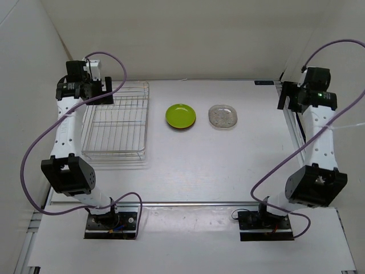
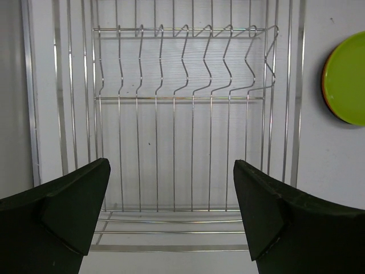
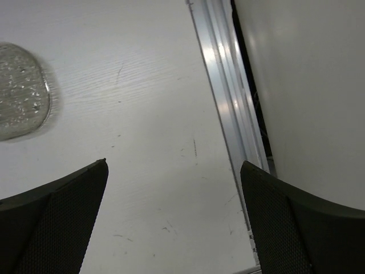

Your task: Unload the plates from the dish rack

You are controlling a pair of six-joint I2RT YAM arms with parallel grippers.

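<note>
— Seen from overhead, where does the dish rack (image 1: 117, 123) sit?
— On the left part of the table (image 1: 251, 165), with its long side running away from the arm bases. The left gripper (image 1: 100, 97) hangs over its far end.
— And the plates?
— They lie flat on the table to the right of the rack. The lime green plate (image 1: 181, 115) is near the middle, and the clear plate (image 1: 222, 116) is just beside it, further right. The two do not touch.
— Is anything under the green one?
— From above there is only a thin darker edge, too small to read. The left wrist camera shows it better. An orange plate (image 2: 324, 85) shows as a narrow crescent beneath the green one, so those two are stacked.
— What else does that wrist camera give?
— The rack's bent wire dividers and grid base, seen from straight above. The fingers (image 2: 63, 211) are spread wide over the wires.
— And the right side?
— From above, the right gripper (image 1: 287, 96) is at the table's far right edge, and its fingers are hard to read there. Its own camera shows them wide apart above the tabletop. The clear plate is at that view's left border, and a metal rail (image 3: 219, 74) and the wall (image 3: 302, 85) are on the right
</note>
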